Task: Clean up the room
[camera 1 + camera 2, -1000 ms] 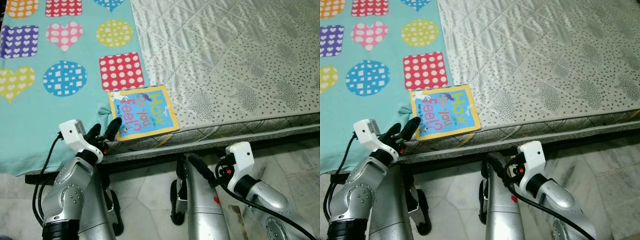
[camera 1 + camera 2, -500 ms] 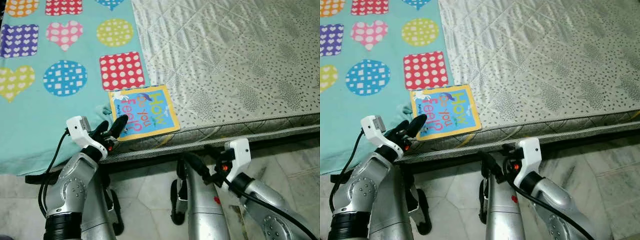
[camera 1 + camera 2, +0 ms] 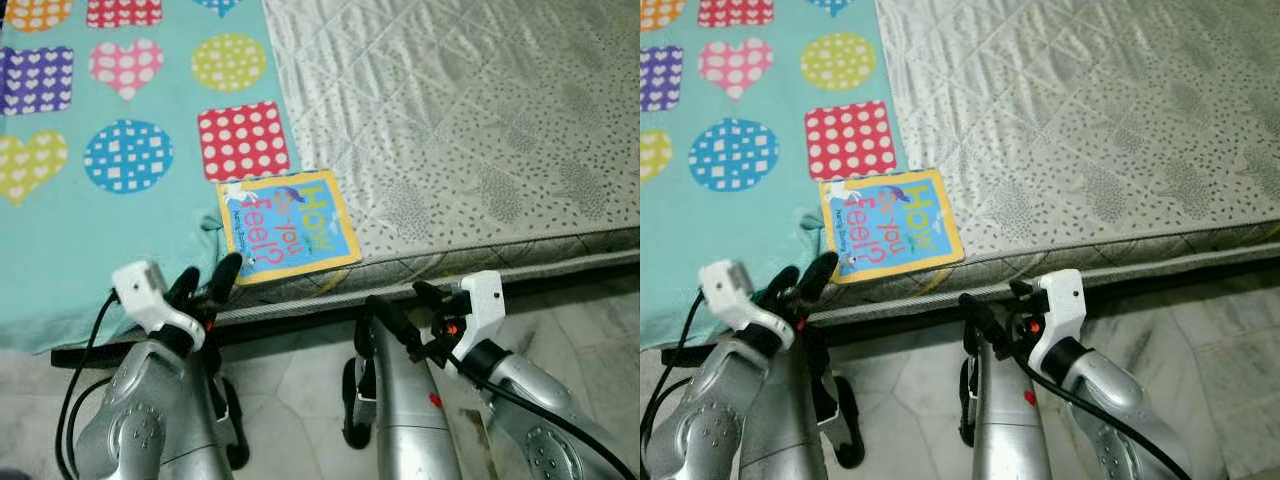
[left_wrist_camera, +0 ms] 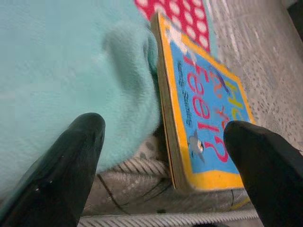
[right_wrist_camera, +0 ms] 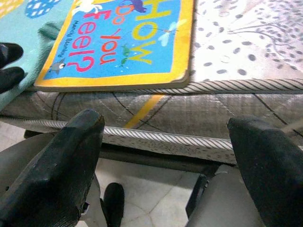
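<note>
A children's book [image 3: 288, 226] with a blue cover and a yellow border lies flat at the front edge of the mattress [image 3: 470, 120], its title reading "How do you feel?". One side of the book is just beside the edge of a turquoise blanket [image 3: 60, 250] that is printed with coloured hearts, circles and squares, and the blanket fabric bulges against the book's edge in the left wrist view. The left gripper [image 3: 205, 287] is in front of the mattress edge, near the lower corner of the book, with its two black fingers [image 4: 71, 165] spread wide apart and holding nothing. The right gripper [image 3: 402, 318] is lower, in front of the side of the mattress and above the tiled floor [image 3: 600, 310]; its fingers [image 5: 61, 165] are also wide apart and empty, pointing toward the mattress piping under the book.
</note>
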Robot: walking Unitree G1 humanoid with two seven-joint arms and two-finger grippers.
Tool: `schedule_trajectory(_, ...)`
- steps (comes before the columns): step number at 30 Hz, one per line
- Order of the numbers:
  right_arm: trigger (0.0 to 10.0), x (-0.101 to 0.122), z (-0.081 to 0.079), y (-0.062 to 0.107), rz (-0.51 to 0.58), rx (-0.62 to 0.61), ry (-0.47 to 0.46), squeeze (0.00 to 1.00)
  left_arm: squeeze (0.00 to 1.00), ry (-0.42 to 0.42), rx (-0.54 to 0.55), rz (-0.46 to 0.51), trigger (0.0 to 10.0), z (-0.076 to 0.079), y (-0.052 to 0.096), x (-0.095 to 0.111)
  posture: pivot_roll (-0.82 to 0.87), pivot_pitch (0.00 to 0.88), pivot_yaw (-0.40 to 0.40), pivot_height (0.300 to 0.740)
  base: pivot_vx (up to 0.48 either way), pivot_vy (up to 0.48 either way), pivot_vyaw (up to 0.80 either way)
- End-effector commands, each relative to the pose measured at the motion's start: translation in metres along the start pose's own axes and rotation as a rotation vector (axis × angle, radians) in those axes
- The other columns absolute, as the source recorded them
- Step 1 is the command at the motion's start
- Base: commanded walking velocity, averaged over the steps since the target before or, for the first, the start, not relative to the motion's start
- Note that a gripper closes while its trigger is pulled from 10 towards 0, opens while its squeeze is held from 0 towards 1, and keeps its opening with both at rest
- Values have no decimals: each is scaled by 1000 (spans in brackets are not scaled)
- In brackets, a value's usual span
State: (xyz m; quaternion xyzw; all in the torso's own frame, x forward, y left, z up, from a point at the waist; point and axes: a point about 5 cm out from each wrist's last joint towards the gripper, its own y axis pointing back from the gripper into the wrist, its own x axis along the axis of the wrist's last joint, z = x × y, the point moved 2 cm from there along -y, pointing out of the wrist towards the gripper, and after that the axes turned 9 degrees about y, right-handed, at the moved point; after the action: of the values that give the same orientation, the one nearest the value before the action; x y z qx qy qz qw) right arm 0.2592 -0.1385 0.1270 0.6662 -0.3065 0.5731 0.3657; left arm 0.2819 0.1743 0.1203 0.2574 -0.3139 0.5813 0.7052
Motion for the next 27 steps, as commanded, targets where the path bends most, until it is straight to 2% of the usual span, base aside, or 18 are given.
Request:
schedule_trajectory(1,10000,-9,3,3,-30,-22,-13,0,0,-33,-23,-13,10000,11,1,-1,-176,384,-61,546,0,0,0)
schedule_trajectory(3,10000,-9,1,-1,-26,-13,-7,0,0,-29,-74,4,10000,25,-10,3,-172,380,-63,546,0,0,0)
schedule_trajectory(5,10000,-9,1,-2,-24,-11,-3,0,0,-28,-74,7,10000,23,-13,4,-174,376,-61,546,0,0,0)
schedule_trajectory(9,10000,-9,1,-3,-23,-16,3,0,0,-22,-52,-1,10000,14,-19,3,-178,376,-62,546,0,0,0)
schedule_trajectory(18,10000,-8,4,-1,-23,-31,15,0,0,14,-10,-51,10000,-3,-18,-9,-188,376,-61,546,0,0,0)
schedule_trajectory(22,10000,-8,5,-1,-23,-36,19,0,0,16,3,-50,10000,-10,-24,-8,-189,379,-62,546,0,0,0)
schedule_trajectory(27,10000,-9,5,-1,-26,-39,24,0,0,20,-5,-31,10000,-8,-32,-1,-193,383,-65,546,0,0,0)
